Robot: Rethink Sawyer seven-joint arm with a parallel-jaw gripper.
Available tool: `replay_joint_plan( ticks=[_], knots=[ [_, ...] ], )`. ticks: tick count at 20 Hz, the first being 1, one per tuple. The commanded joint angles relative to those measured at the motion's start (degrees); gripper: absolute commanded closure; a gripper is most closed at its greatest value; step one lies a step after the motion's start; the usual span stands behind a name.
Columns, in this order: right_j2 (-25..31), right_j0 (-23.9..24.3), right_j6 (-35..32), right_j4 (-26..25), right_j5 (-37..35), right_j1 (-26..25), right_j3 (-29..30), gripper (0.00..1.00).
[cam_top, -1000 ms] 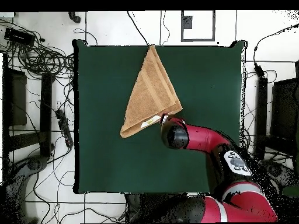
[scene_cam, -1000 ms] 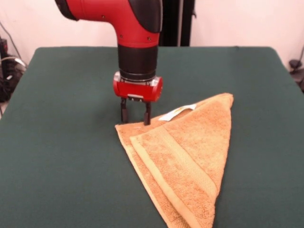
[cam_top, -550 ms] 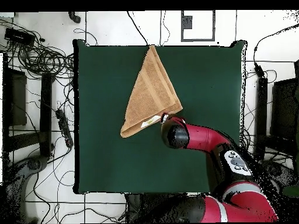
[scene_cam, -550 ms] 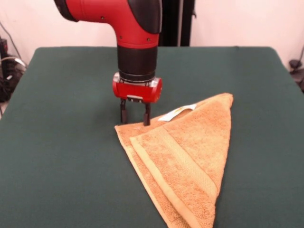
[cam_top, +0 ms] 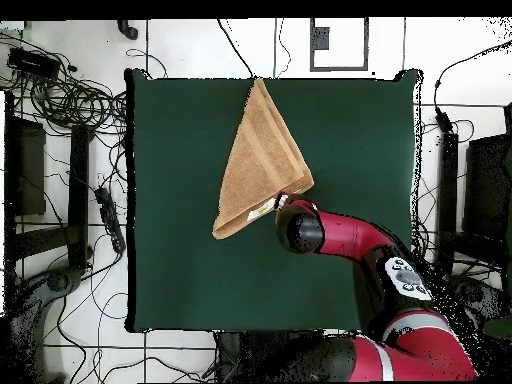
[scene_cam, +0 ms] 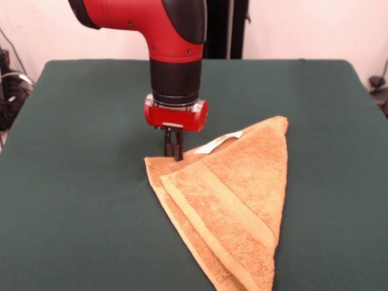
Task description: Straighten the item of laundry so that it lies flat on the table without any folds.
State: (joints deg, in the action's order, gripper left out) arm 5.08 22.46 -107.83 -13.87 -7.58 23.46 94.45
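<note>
The hand (scene_cam: 174, 151) has just pinched shut on a corner of the triangle-folded tan-orange terry towel (scene_cam: 230, 200). The towel has shifted slightly on the dark green felt table (scene_cam: 73, 182). Unfolding can likely begin.

Front camera sits low and close across the table (scene_cam: 73, 200); overhead looks straight down, farther off, sharing that table (cam_top: 200, 270).

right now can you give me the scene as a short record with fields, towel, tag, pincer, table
towel: tan-orange terry towel, folded over into a triangle, two layers showing along one edge
tag: white tag on the towel's far edge, beside the pincer
pincer: pincer closed on the towel's corner, down at the table
table: dark green table, towel near its middle
task state: not yet flat
</note>
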Motion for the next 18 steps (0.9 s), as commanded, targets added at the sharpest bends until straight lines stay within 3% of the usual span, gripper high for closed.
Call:
replay_joint_plan(
  ticks=[1, 8, 13, 18],
  knots=[
    [5.6, -1.0, -8.2, 2.1, 3.7, -10.2, -2.4, 1.0],
    [2.6, -3.3, -10.6, 3.4, 4.4, -8.4, -1.6, 1.0],
    [-1.9, -3.9, -12.0, 3.3, 1.8, -0.8, 5.5, 1.0],
    [-2.2, -0.2, -12.3, 1.8, 3.8, 3.2, 13.8, 1.0]
  ],
)
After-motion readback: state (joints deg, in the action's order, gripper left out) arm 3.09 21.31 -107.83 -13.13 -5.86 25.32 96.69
